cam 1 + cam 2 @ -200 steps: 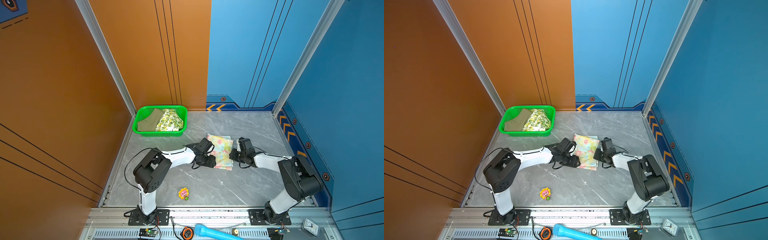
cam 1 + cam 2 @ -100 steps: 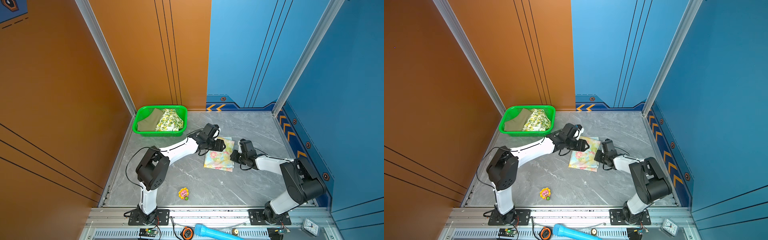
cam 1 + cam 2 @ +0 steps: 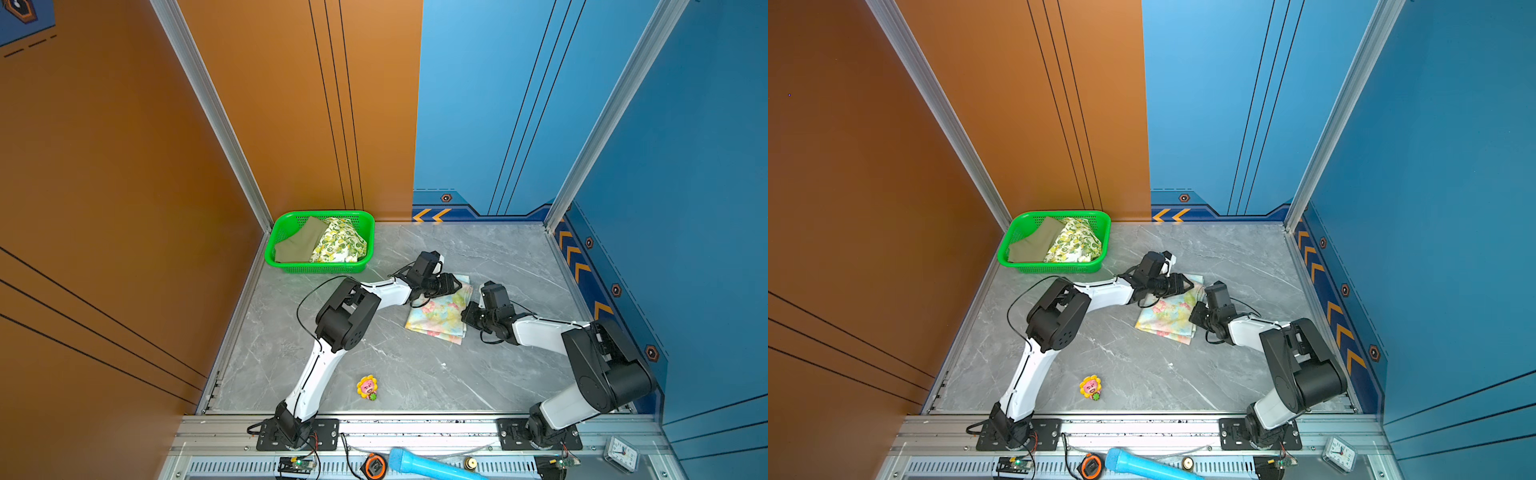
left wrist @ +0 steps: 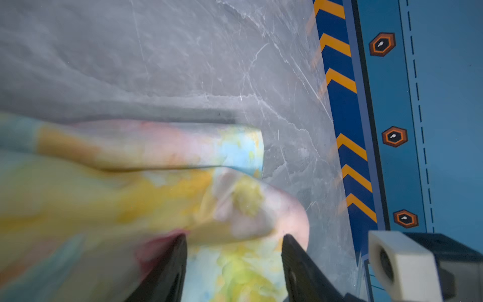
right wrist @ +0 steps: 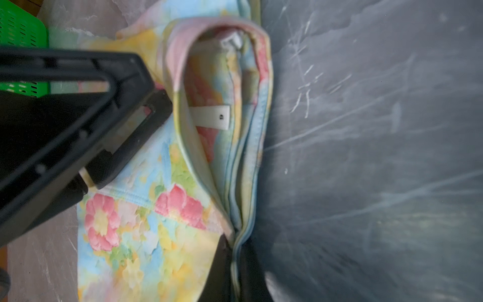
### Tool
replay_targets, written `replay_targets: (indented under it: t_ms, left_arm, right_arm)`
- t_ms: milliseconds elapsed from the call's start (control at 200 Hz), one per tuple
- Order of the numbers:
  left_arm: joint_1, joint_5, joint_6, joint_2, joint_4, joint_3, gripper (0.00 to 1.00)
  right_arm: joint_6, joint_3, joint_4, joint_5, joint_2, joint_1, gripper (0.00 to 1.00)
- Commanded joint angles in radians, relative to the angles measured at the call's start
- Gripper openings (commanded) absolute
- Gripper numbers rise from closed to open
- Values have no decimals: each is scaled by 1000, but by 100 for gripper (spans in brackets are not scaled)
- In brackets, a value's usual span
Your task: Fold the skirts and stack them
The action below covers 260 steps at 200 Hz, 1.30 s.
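Note:
The pastel floral skirt [image 3: 438, 313] [image 3: 1167, 316] lies folded on the grey table in both top views. My left gripper [image 3: 456, 286] [image 4: 234, 243] hangs open over its far edge, with the cloth blurred between the spread fingers [image 4: 170, 269]. My right gripper [image 3: 466, 318] [image 5: 236, 257] is shut on the skirt's layered right edge. The right wrist view shows the folded layers and a white label [image 5: 211, 117], with the left gripper [image 5: 125, 130] just above the cloth. The olive skirt [image 3: 299, 245] and the lemon skirt [image 3: 338, 245] lie in the green basket [image 3: 320, 268].
The basket stands in the back left corner against the orange wall. A small sunflower toy [image 3: 367, 387] lies near the front edge. A blue cylinder [image 3: 428, 467], a tape measure [image 3: 375, 466] and a clock [image 3: 622, 453] sit on the front rail.
My left gripper swung from the skirt's near left side to its far edge, then slightly right. The skirt's outline shifted a little. The right gripper kept its hold and barely moved.

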Motion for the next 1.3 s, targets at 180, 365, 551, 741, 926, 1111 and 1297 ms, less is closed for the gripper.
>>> replay_targets:
  t_ms: [180, 365, 551, 741, 926, 1111, 1297]
  left_arm:
    - [6, 35, -42, -19, 34, -5, 60]
    - [47, 83, -15, -177, 34, -70, 63]
    - [97, 56, 76, -408, -25, -234, 77]
    - [123, -45, 186, -601, -158, -387, 84]
    - [127, -89, 202, -707, -183, -506, 85]
    - [129, -111, 212, -754, -213, -561, 85]
    - [143, -108, 216, -768, -249, -571, 85]
  right_arm:
    - [26, -34, -141, 36, -20, 9, 0]
    - [125, -43, -83, 13, -3, -29, 0]
    - [292, -45, 33, -19, 50, -134, 0]
    - [423, 3, 75, 18, 59, -269, 0]
    - [522, 105, 42, 141, 55, -399, 0]
    - [637, 245, 49, 247, 147, -467, 0]
    - [784, 330, 87, 371, 248, -465, 0]
